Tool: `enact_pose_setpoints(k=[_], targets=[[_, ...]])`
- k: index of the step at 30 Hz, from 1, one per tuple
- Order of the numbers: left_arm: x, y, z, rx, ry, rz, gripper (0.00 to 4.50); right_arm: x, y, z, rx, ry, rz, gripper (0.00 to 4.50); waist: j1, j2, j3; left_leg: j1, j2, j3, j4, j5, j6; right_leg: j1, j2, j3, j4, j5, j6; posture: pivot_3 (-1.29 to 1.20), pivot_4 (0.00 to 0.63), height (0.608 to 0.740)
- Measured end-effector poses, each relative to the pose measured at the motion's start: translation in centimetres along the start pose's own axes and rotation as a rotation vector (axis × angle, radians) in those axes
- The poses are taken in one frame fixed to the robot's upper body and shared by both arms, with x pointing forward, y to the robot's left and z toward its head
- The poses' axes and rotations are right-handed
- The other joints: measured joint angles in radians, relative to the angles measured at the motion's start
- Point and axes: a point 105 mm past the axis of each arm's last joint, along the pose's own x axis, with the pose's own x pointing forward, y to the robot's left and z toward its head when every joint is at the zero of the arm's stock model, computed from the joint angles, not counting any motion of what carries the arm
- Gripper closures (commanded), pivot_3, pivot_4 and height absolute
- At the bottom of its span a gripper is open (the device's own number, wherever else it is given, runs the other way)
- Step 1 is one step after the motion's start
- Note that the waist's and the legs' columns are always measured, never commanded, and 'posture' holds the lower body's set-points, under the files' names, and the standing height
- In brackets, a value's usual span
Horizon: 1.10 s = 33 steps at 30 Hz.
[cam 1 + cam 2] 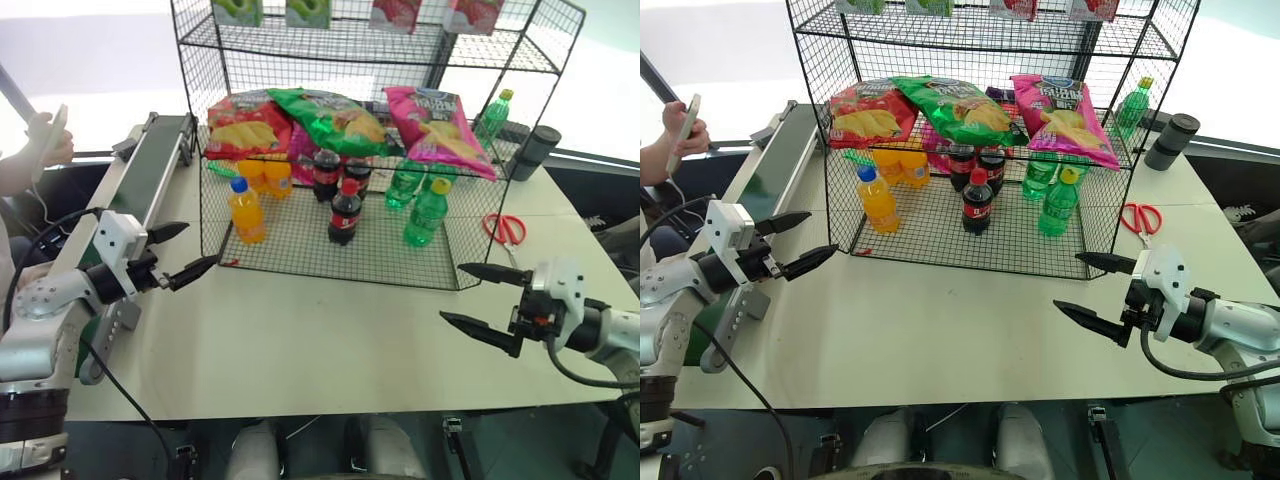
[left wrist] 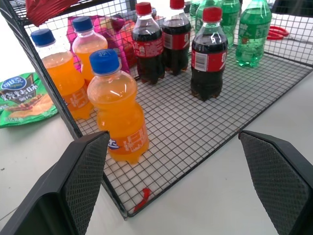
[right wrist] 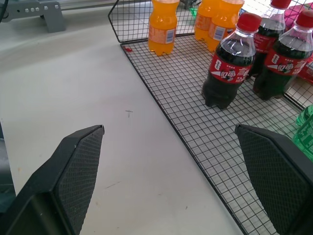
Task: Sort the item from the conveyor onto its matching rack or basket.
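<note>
The magenta-pink crisp bag lies tilted on the middle tier of the black wire rack, at the right end beside a green bag and a red bag. The dark-green conveyor runs along the table's left edge, and the stretch of belt I see is bare. My left gripper hovers open and empty by the rack's front left corner. My right gripper hovers open and empty off the rack's front right corner. The left wrist view looks between its own fingers at the bottom tier.
Orange bottles, cola bottles and green bottles stand on the rack's bottom tier. Red scissors and a dark cylinder lie right of the rack. A person's hand with a phone is at far left. A small green packet lies beside the rack.
</note>
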Motion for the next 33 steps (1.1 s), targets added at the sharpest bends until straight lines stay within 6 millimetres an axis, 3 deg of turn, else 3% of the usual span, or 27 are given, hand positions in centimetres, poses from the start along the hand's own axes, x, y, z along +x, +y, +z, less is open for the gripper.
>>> enact_pose_setpoints(k=[33], targets=[[-0.1, 0.0, -0.2, 0.001, -0.016, -0.02, 0.0, 0.7, -1.6, -2.0, 0.009, 0.1, -0.113, 0.03, -0.001, 0.0, 0.0, 0.0, 0.0, 0.0, 0.0, 0.0, -0.001, 0.0, 0.0, 0.0, 0.001, 0.0, 0.0, 0.0, 0.15, 0.726]])
